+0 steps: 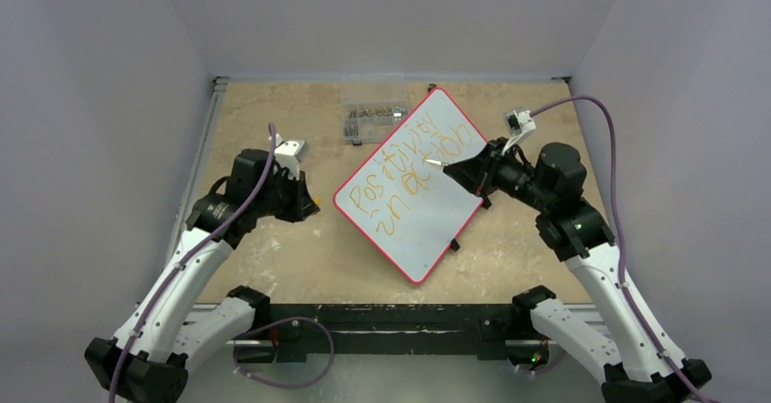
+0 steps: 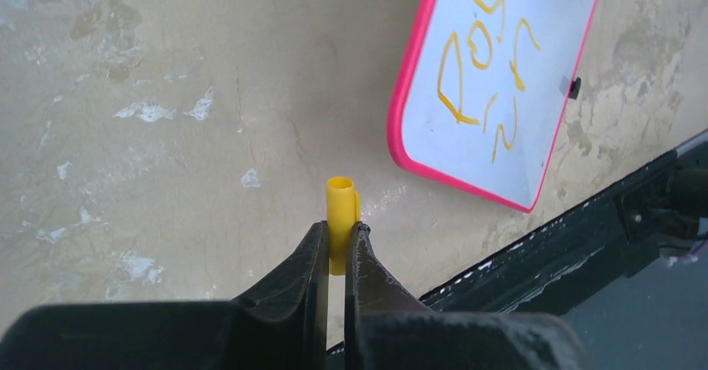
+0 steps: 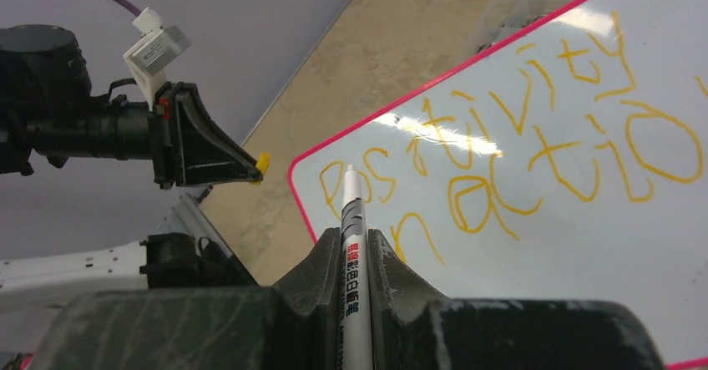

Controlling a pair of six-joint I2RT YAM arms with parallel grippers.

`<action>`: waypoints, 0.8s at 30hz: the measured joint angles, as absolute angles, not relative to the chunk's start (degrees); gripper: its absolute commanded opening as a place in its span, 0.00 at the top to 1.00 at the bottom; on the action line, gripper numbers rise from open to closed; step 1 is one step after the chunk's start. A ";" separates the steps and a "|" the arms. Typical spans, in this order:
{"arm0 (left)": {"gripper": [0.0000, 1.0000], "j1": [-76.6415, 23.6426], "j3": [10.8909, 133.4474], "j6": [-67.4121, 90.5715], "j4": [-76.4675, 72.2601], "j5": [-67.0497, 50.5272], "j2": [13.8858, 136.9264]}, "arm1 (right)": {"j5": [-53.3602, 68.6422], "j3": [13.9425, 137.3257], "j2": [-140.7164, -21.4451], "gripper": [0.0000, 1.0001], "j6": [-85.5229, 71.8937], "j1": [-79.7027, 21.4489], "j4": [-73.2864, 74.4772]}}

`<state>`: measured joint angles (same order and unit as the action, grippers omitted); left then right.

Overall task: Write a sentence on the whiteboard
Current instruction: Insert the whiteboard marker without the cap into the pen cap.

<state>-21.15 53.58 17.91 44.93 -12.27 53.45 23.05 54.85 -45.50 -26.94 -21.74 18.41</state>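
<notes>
On the counter (image 1: 273, 130) between the two arms: lettering apparently finished, pen not yet capped.
The whiteboard (image 1: 423, 230) lies flat near the middle of the counter, turned on a diagonal. Its long axis runs from near-left to far-right, and the edge with the black feet faces near-right. The sentence (image 1: 414, 162) follows that axis in two orange-yellow lines, "Positivity" above "in action", with the letter tops toward the left arm's side. All the words seem to be there, so the writing itself looks done. The right end effector (image 1: 447, 166) is clamped on a white marker (image 3: 352, 220) whose tip points left over the second line — it is held well clear of the board. The left end effector (image 2: 338, 238), off the board's left corner, is clamped on a yellow cap (image 2: 341, 207) — recapping is probably what remains.
</notes>
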 measured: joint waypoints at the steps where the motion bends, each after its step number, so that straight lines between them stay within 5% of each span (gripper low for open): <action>1: 1.00 -21.15 53.58 16.51 45.25 -13.13 52.10 | 24.36 54.92 -45.91 1.00 -27.03 -21.74 17.89; 13: 1.00 -22.06 53.01 7.77 41.71 -28.14 46.39 | 43.75 55.07 -52.38 1.00 -32.58 -23.09 6.76; 24: 1.00 -27.86 52.14 5.23 39.72 -36.32 44.25 | 46.61 64.88 -64.93 1.00 -22.50 -34.94 14.37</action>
<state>-27.86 52.14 5.23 39.72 -36.32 44.25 46.61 64.88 -64.93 -22.50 -34.94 14.37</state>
